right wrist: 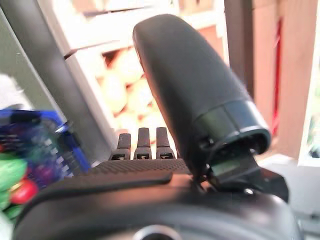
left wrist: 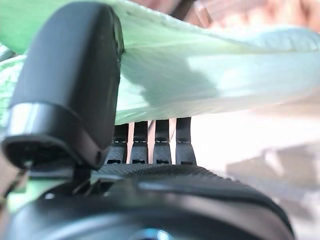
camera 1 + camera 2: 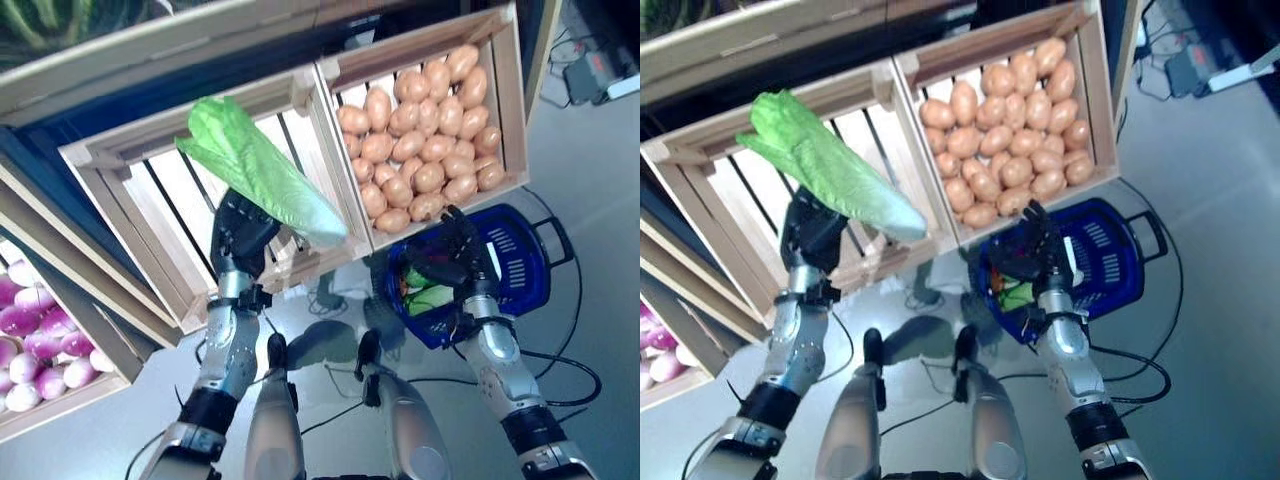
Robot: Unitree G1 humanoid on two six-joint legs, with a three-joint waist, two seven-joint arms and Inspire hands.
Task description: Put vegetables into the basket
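Your lettuce [image 3: 262, 170] is off the shelf and up in the air, clamped in your left hand [image 3: 241, 232], thumb on one side and fingers curled round the other, near its pale stalk end. It is a long, smooth, bright green head, leafy tip pointing up and away over the empty slatted crate [image 3: 160, 215], pale end pointing down toward the front corner where that crate meets the potato crate [image 3: 505, 90].

The blue basket [image 3: 520, 262] sits on the floor to your right, below the front edge of the potato crate, a perforated plastic shell with something green and red already inside. So the lettuce's long axis slants down toward the basket, and the carry runs rightward and down across your body.

Your right hand [image 3: 452, 255] hangs over the basket's near rim, closer to it than the left; its fingers look spread open with nothing held. Tan, rounded potatoes [image 3: 420, 140] fill their crate.
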